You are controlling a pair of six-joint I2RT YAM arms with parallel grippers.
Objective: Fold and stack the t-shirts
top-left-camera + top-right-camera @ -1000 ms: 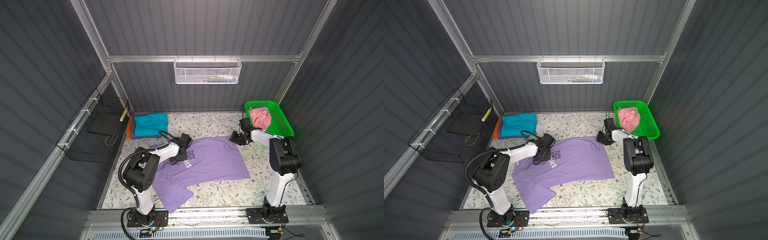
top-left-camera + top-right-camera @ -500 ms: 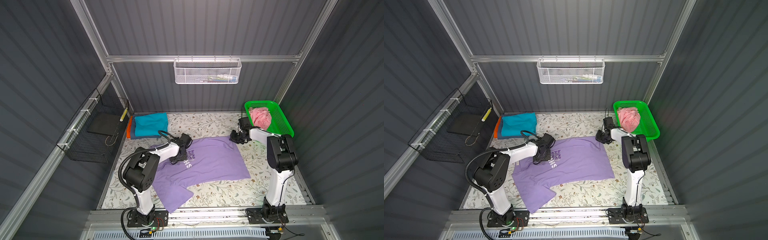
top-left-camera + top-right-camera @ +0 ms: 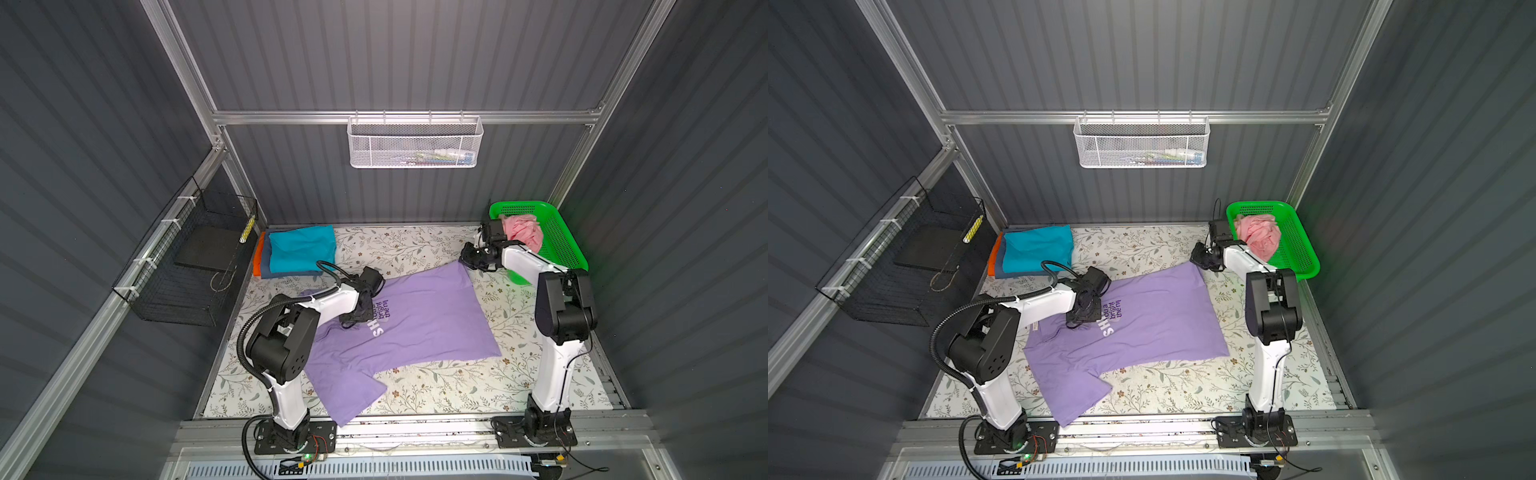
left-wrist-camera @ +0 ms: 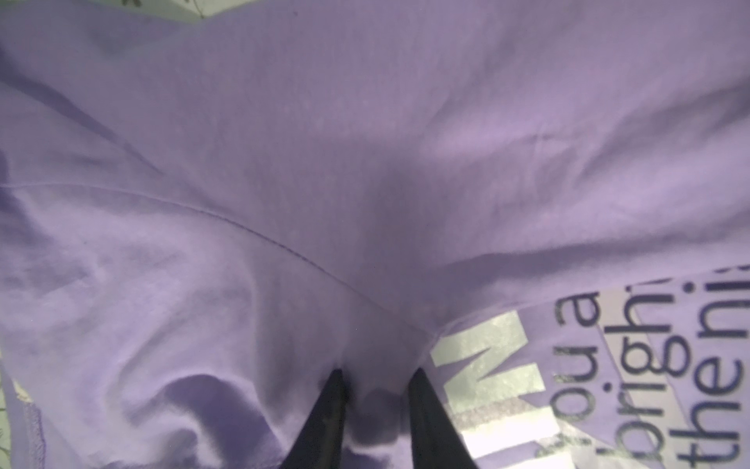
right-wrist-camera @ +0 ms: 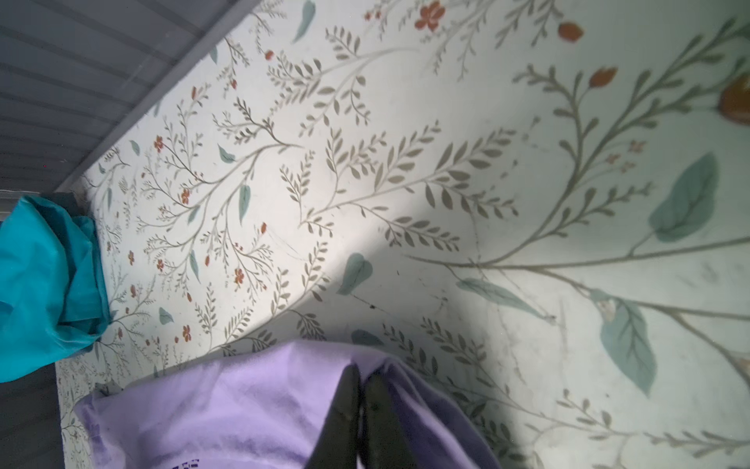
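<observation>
Now the right gripper [image 3: 467, 261] pinches the upper-right corner of the purple shirt [image 3: 424, 328]; the left gripper [image 3: 348, 322] is part open on the cloth beside the print [image 3: 379, 320], shirt lying lengthwise between them.

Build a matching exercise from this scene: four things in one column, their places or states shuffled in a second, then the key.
Things
1. lavender shirt
2. pink shirt
3. teal shirt
4. right tool

Places or states
A. crumpled in the green basket
B. shut on a cloth corner
C. spread out in the middle of the mat
D. folded, at the mat's far left corner

Pairs: 1-C, 2-A, 3-D, 4-B
</observation>
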